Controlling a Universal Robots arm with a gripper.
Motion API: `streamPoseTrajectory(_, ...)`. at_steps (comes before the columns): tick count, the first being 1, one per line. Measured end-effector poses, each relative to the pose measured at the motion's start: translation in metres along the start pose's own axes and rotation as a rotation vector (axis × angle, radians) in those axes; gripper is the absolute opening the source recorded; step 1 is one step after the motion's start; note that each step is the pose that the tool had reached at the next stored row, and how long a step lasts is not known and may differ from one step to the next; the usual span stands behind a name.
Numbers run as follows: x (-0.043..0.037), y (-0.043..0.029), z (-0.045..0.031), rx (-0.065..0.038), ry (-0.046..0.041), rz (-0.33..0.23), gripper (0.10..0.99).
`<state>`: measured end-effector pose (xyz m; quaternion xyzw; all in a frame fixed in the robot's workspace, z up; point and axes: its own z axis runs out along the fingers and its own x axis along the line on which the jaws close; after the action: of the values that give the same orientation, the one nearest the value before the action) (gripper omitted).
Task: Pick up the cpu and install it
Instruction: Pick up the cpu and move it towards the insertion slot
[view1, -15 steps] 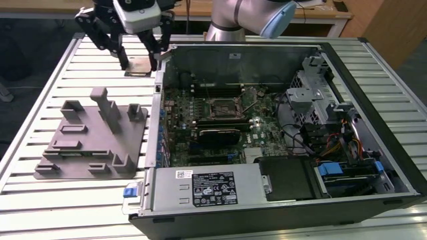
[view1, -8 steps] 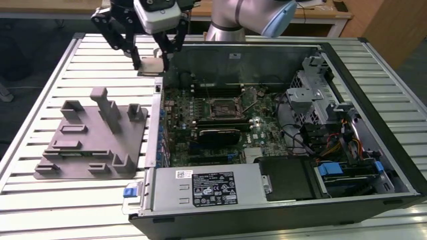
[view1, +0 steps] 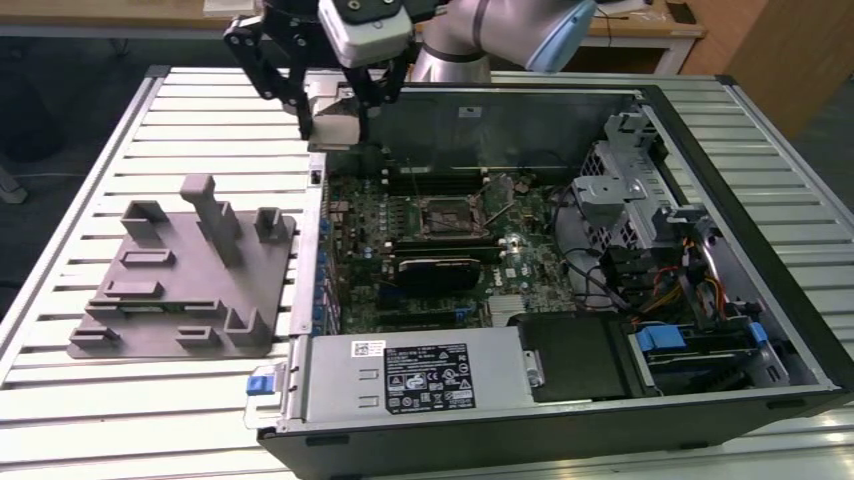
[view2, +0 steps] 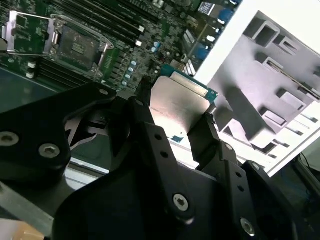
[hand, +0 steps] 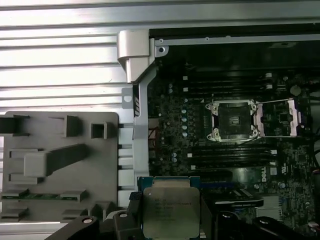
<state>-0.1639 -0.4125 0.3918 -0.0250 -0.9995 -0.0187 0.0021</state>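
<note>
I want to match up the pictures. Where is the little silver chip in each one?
Exterior view: the chip hangs in the gripper over the computer case's far corner, toward the exterior view's left.
Second wrist view: the chip is pinched between the black fingers.
First wrist view: the chip shows its silver top.
Shared landmark: the empty socket.

Silver cpu (hand: 171, 212), teal-green rimmed; black claw (view2: 175, 117); grey tray (view1: 150, 300); pale ribbed table (view1: 200, 130); dark green motherboard (view1: 360, 215).

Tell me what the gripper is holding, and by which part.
The gripper holds the small flat square silver-topped cpu, its fingers pressing two opposite side edges.
</note>
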Motion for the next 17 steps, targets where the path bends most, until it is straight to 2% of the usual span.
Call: streamPoseTrajectory(17, -0.0592, 0.003, -0.0002, 0.0, 0.0067, 0.0, 0.545)
